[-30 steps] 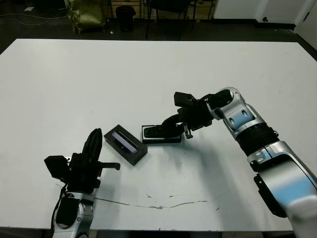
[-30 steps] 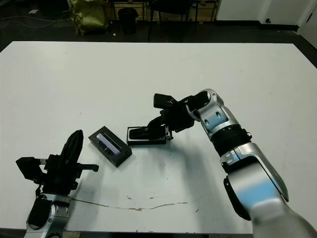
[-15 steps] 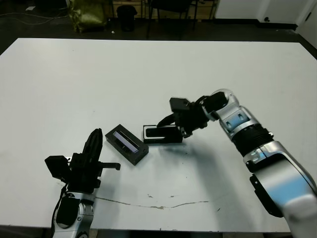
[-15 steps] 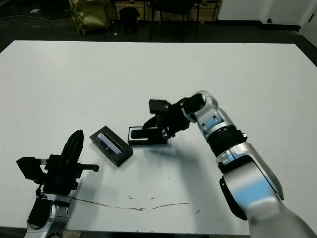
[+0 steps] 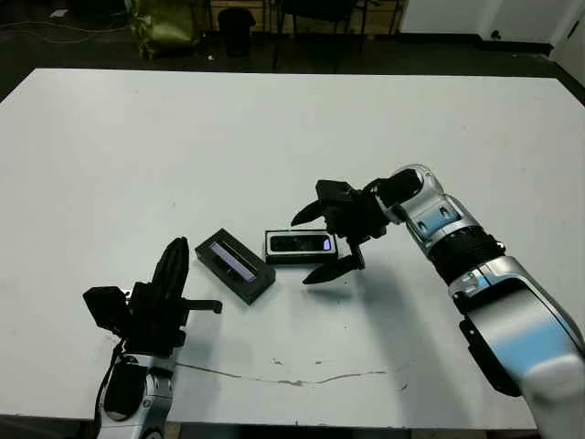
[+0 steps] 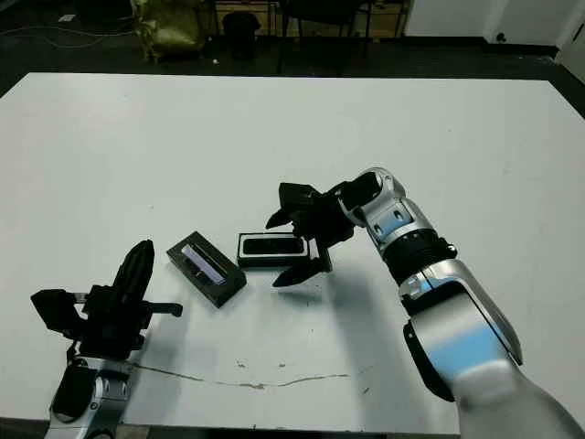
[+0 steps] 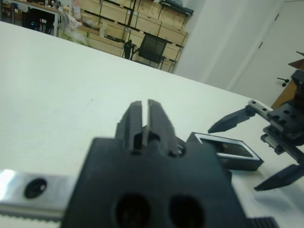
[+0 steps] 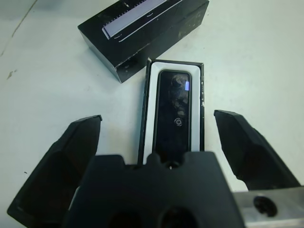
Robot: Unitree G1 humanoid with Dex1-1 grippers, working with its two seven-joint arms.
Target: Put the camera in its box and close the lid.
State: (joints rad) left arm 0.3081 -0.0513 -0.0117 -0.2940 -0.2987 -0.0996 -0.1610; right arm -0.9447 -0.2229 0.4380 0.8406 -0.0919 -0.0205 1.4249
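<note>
The camera (image 8: 174,111), a slim glossy black bar, lies flat inside the box (image 8: 146,121), a black tray with a white lining. My right gripper (image 5: 301,251) hovers open at the box's right end, one finger on each side, holding nothing. The lid (image 5: 233,264), black with a purplish panel, lies on the table just left of the box (image 5: 299,246), apart from it. Near the table's front left, my left gripper (image 5: 177,249) stands shut and empty, pointing toward the table's far edge. In the left wrist view its fingers (image 7: 142,111) are pressed together.
The white table (image 5: 274,137) stretches wide around the box and lid. A thin dark crack (image 5: 283,380) runs along its front edge. Chairs and a dark bin (image 5: 230,18) stand on the floor beyond the far edge.
My right gripper has opened and let go of the camera, which now lies in the box. Its fingers have spread to either side of the box. The left arm has not moved.
</note>
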